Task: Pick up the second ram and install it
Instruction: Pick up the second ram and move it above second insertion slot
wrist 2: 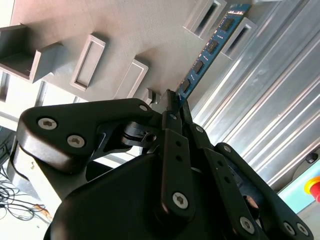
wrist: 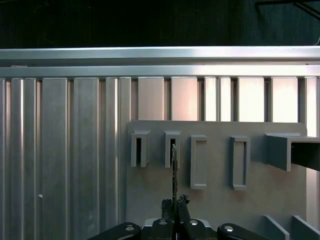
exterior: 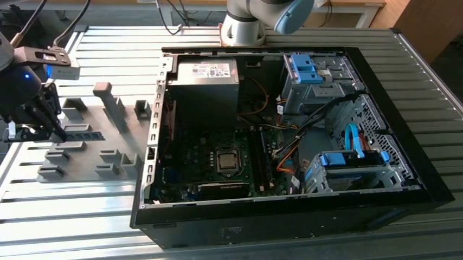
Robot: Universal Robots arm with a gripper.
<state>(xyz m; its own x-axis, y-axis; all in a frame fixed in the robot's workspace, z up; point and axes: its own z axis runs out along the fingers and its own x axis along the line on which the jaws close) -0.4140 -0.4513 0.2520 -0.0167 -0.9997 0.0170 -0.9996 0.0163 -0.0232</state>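
Gripper (wrist 2: 172, 102) clamped on ram (wrist 2: 210, 47) near one end, at fixture (wrist 2: 140, 30). Probably light, stiff, thin, fragile; best pinched across flat faces, clear of contacts.

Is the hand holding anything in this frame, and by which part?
Yes. The hand is shut on the second ram, pinching it at one end; the other end reaches the slots of the grey fixture.
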